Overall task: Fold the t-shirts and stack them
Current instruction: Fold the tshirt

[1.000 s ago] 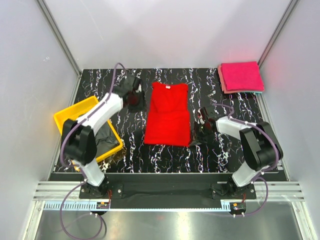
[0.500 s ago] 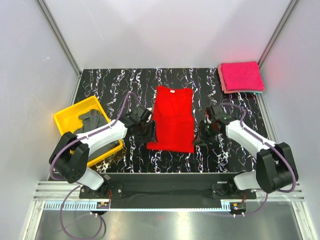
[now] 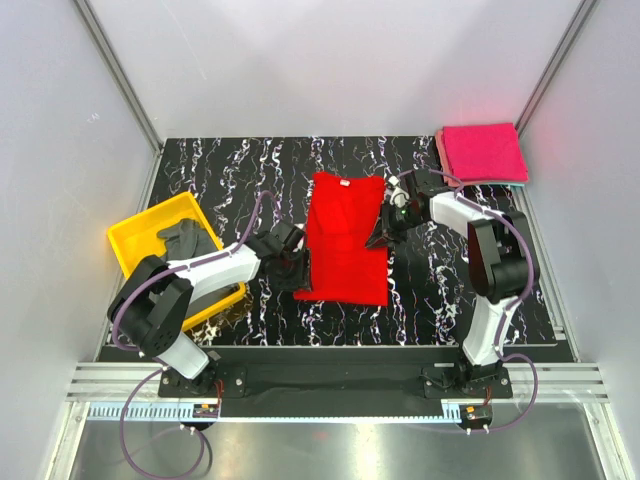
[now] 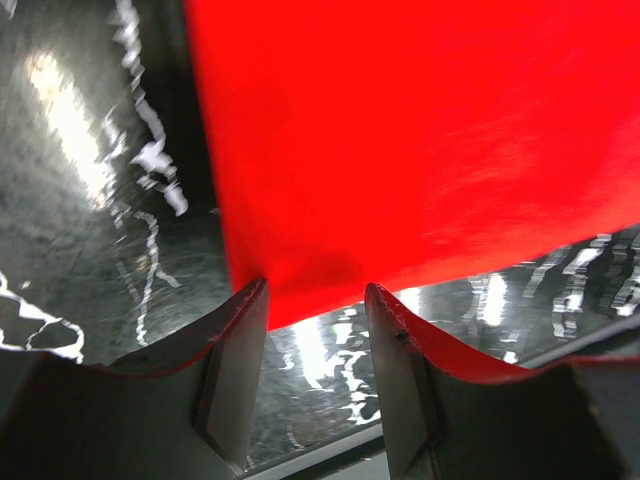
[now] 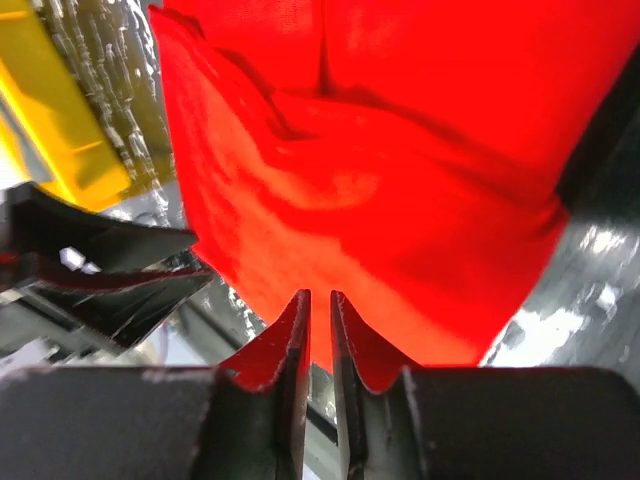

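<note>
The red t-shirt (image 3: 345,240) lies folded into a long strip in the middle of the table, its white neck label (image 3: 343,183) at the far end. My left gripper (image 3: 293,268) is at its near left corner. In the left wrist view it (image 4: 316,290) stands open, with the corner of the red t-shirt (image 4: 420,130) just at the fingertips. My right gripper (image 3: 384,234) is at the middle of the shirt's right edge. In the right wrist view it (image 5: 319,297) has only a thin slit between the jaws, tips against the red t-shirt (image 5: 400,170); a pinch does not show.
Folded magenta-pink t-shirts (image 3: 483,152) are stacked at the far right corner. A yellow tray (image 3: 135,235) at the left holds a dark grey t-shirt (image 3: 188,240). The tray (image 5: 60,120) also shows in the right wrist view. White walls close in the table.
The left arm swung from the far left of the shirt down to its near left corner. The right gripper moved from the near right corner up to the middle of the right edge.
</note>
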### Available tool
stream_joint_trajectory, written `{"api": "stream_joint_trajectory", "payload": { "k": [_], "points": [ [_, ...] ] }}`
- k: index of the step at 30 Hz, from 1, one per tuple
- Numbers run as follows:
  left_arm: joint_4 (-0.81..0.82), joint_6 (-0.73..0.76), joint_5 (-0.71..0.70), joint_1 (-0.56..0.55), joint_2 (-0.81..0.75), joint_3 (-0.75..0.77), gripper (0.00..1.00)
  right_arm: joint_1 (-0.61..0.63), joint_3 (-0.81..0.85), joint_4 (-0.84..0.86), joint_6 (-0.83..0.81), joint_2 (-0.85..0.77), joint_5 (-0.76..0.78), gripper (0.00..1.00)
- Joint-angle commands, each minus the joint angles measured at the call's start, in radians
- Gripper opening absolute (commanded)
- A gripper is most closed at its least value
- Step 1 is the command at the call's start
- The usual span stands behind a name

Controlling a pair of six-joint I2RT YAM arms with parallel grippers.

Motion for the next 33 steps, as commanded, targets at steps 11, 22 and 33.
{"api": "stream_joint_trajectory", "payload": {
  "k": [11, 22, 33],
  "points": [
    [0.015, -0.032, -0.055, 0.002, 0.037, -0.051, 0.49, -0.179, 0.082, 0.139, -0.077, 0.249, -0.376, 0.22],
    [-0.063, -0.007, -0.02, 0.05, 0.02, 0.211, 0.52, -0.177, 0.058, 0.126, 0.03, 0.066, -0.372, 0.24],
    [0.108, 0.042, 0.135, 0.137, 0.324, 0.389, 0.51, -0.117, -0.294, 0.404, 0.175, 0.009, -0.37, 0.24]
  ]
}}
